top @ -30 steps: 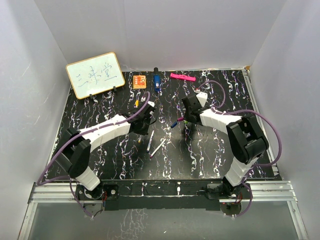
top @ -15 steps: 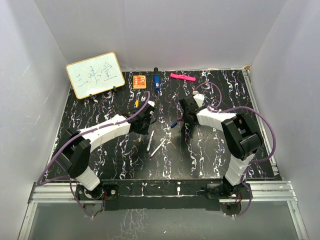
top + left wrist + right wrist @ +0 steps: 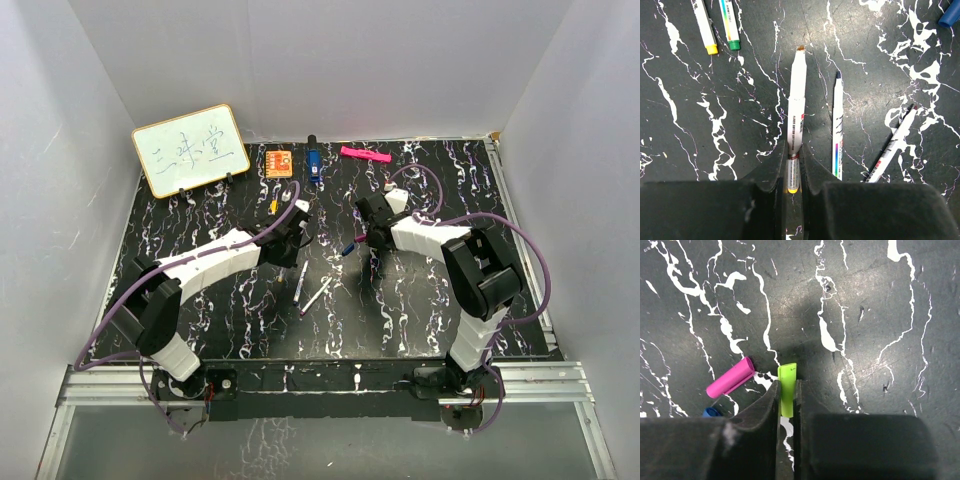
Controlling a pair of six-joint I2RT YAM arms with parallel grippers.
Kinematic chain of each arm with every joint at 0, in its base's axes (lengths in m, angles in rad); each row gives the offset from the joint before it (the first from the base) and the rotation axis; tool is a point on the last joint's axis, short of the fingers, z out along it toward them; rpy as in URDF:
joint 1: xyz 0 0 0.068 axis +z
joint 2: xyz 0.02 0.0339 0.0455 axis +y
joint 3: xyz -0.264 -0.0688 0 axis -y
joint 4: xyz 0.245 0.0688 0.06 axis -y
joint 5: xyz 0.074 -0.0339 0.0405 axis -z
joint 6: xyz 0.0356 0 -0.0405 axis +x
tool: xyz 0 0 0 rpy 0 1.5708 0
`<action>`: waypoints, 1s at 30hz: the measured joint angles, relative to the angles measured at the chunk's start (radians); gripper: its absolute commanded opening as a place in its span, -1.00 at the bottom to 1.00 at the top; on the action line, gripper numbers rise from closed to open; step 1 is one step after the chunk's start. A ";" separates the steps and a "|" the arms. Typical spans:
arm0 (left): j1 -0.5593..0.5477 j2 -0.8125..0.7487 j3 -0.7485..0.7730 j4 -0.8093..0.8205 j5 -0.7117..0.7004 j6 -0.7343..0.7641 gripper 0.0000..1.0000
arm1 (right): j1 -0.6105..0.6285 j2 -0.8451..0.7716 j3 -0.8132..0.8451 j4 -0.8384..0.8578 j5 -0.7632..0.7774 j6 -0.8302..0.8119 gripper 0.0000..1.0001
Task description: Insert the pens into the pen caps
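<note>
My left gripper [image 3: 793, 145] is shut on a white pen [image 3: 796, 100]; the pen's yellow end sits between the jaws and its brownish tip points away. Two more white pens [image 3: 838, 130] [image 3: 892, 147] lie just to its right, and two with yellow and green ends [image 3: 705, 27] lie at the far left. My right gripper [image 3: 786, 382] is shut on a green cap [image 3: 787, 374] close to the table. A magenta cap [image 3: 731, 377] and a blue cap [image 3: 712, 411] lie to its left. In the top view the left gripper [image 3: 293, 240] and the right gripper [image 3: 368, 238] face each other mid-table.
A small whiteboard [image 3: 190, 150] stands at the back left. An orange square block [image 3: 279, 162], a blue block-like object [image 3: 314, 165] and a thick pink marker [image 3: 365, 154] lie along the back edge. White walls enclose the black marbled table [image 3: 420, 310].
My right gripper has moved a little down, toward the table. The left arm has not visibly moved.
</note>
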 measured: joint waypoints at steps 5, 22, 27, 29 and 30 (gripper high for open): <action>0.005 0.000 0.000 0.013 0.005 0.008 -1.00 | 0.002 -0.004 -0.004 0.002 -0.002 0.000 -1.00; 0.007 -0.169 -0.189 0.335 0.144 0.032 -1.00 | 0.010 -0.110 -0.009 0.048 -0.027 -0.087 -1.00; 0.007 -0.186 -0.265 0.475 0.205 0.017 -1.00 | 0.010 -0.272 -0.100 0.251 -0.019 -0.150 -1.00; 0.007 -0.187 -0.289 0.535 0.236 0.005 -1.00 | 0.010 -0.346 -0.166 0.356 -0.029 -0.178 -1.00; 0.007 -0.187 -0.300 0.570 0.254 -0.003 -1.00 | 0.010 -0.379 -0.201 0.415 -0.042 -0.191 -1.00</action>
